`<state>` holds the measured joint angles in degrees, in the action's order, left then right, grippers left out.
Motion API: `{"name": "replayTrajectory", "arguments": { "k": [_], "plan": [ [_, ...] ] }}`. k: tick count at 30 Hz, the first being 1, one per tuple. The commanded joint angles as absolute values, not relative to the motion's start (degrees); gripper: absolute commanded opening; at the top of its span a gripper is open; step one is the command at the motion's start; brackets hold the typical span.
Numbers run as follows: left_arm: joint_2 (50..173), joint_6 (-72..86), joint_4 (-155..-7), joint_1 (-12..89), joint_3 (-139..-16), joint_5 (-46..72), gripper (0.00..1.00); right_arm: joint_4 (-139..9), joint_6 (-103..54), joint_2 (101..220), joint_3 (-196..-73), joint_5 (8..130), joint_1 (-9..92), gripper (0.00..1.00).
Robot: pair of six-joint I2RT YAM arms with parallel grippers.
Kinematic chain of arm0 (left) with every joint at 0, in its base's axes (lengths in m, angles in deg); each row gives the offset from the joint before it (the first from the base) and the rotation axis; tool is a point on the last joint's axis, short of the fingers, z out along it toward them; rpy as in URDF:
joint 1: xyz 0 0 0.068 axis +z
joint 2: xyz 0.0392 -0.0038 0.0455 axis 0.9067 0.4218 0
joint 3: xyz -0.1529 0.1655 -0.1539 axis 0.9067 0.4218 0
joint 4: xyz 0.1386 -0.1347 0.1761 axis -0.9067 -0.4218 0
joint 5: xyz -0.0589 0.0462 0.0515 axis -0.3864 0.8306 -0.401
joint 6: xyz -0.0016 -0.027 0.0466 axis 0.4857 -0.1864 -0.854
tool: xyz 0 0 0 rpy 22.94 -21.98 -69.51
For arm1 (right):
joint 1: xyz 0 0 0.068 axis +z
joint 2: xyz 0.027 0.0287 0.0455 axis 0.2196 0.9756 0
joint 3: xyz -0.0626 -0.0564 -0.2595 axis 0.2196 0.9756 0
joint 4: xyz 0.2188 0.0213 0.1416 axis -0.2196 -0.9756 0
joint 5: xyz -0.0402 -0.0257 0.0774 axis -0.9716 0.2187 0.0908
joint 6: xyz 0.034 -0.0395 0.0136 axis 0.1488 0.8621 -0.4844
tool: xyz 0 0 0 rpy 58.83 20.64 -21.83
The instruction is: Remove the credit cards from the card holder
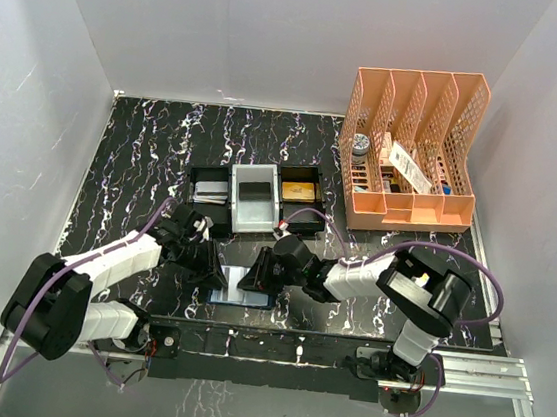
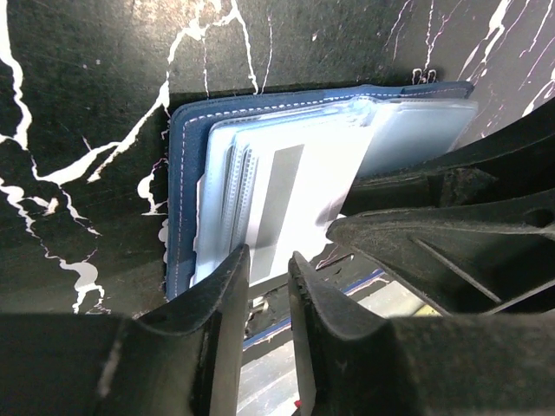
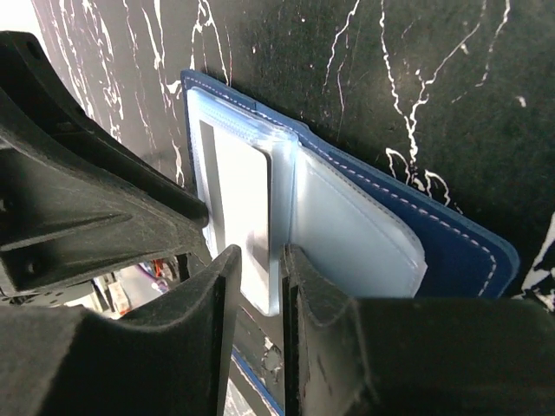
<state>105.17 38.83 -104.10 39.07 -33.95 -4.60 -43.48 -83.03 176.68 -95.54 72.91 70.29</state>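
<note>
The navy card holder [image 1: 244,287] lies open at the table's near edge, its blue cover [image 2: 182,173] [image 3: 451,234] flat and clear sleeves fanned up. A pale credit card [image 2: 277,199] [image 3: 238,191] with a grey stripe sits in the top sleeve. My left gripper [image 1: 214,262] [image 2: 269,256] is at the holder's left side, jaws a narrow gap apart over the card's near edge. My right gripper [image 1: 264,267] [image 3: 260,251] is at the right side, jaws a narrow gap apart over the sleeve's corner. Each gripper's fingers [image 2: 434,234] [image 3: 87,199] show in the other's wrist view, tips against the sleeves.
A black compartment tray [image 1: 212,176] with a grey bin [image 1: 255,198] and a tan-gold block [image 1: 299,188] stands behind the holder. An orange file rack [image 1: 411,148] is at the back right. White walls close in three sides.
</note>
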Motion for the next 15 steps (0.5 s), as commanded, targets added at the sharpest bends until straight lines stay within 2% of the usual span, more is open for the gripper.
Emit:
{"name": "replayTrajectory", "arguments": {
  "k": [1,11,15],
  "plan": [
    [105.9,38.6,-104.8,38.1,-32.8,-3.1,0.22,-39.1,-85.3,177.9,-95.4,74.2,69.8,0.21],
    [106.7,39.2,-106.6,37.6,-33.5,0.3,0.19,-40.7,-83.7,176.4,-94.7,75.0,69.0,0.02],
    [107.7,38.9,-107.1,37.6,-34.0,0.6,0.18,-36.7,-79.2,178.7,-95.0,85.3,66.7,0.00]
  ]
}}
